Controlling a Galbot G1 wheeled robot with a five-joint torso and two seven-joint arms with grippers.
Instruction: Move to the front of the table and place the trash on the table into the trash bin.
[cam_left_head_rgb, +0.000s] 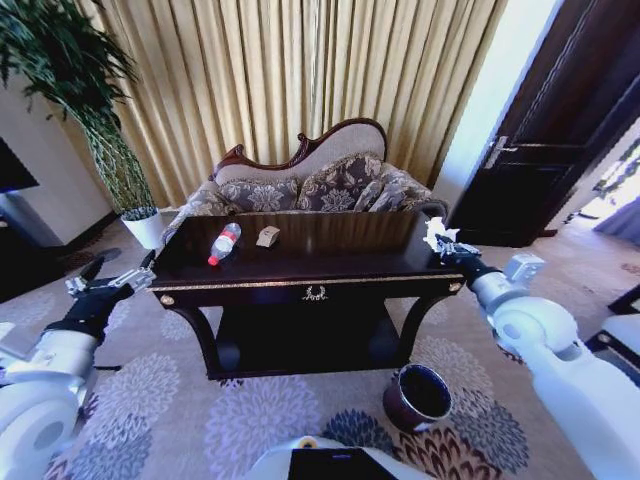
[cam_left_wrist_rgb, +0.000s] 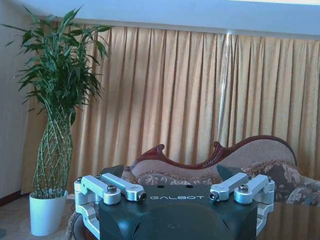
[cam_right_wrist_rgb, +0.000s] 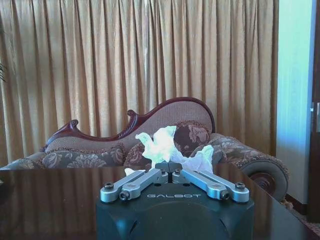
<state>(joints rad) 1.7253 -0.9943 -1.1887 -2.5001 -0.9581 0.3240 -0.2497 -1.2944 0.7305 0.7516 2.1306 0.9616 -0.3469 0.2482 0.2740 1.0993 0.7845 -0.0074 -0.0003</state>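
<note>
The dark glossy table (cam_left_head_rgb: 300, 272) stands right in front of me. On its left half lie a clear bottle with a red cap (cam_left_head_rgb: 224, 243) and a small tan paper scrap (cam_left_head_rgb: 267, 236). At the table's right end my right gripper (cam_left_head_rgb: 444, 245) is shut on a crumpled white tissue (cam_left_head_rgb: 436, 233); in the right wrist view the tissue (cam_right_wrist_rgb: 160, 144) bulges out above the closed fingertips of the gripper (cam_right_wrist_rgb: 169, 165). My left gripper (cam_left_head_rgb: 122, 267) hovers open just off the table's left end, its fingers (cam_left_wrist_rgb: 114, 173) spread wide. The dark round trash bin (cam_left_head_rgb: 418, 397) sits on the carpet below the table's right front leg.
A patterned sofa (cam_left_head_rgb: 310, 185) stands behind the table before gold curtains. A tall plant in a white pot (cam_left_head_rgb: 145, 228) is at the back left, a dark door (cam_left_head_rgb: 560, 130) at the right. Patterned carpet lies around the table.
</note>
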